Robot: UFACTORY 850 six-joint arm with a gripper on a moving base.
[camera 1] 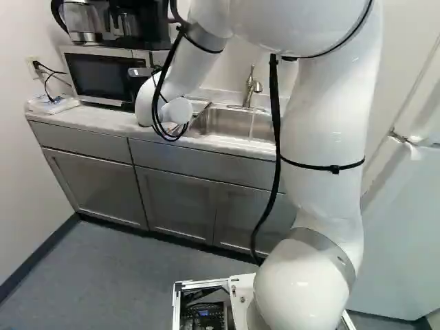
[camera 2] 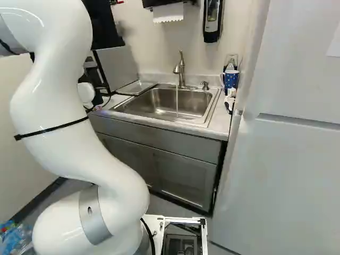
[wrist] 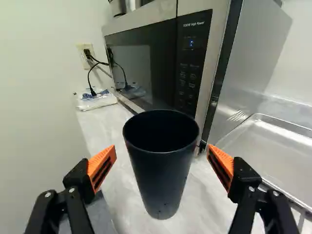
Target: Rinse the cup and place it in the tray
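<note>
Part of the black gripper point(camera 1: 141, 72) shows past the arm's white wrist in the left base view; its fingertips are hidden there. In the wrist view, the gripper point(wrist: 162, 163) stands open, with an orange pad on either side of a black cup point(wrist: 161, 180). Gaps separate both pads from the cup, which is upright with its mouth up over the pale counter. A shallow metal tray point(wrist: 280, 151) lies beyond one finger, beside the microwave. The right base view shows that tray point(camera 2: 137, 88) left of the sink point(camera 2: 159, 109), where water runs from the faucet point(camera 2: 180, 69).
A microwave point(wrist: 151, 63) stands close behind the cup, with a wall point(wrist: 39, 87) beside the counter. Cables and a flat packet point(wrist: 97, 100) lie at the counter's far end. Right of the sink is a blue dotted cup point(camera 2: 231, 79); a white door point(camera 2: 281, 138) stands farther right.
</note>
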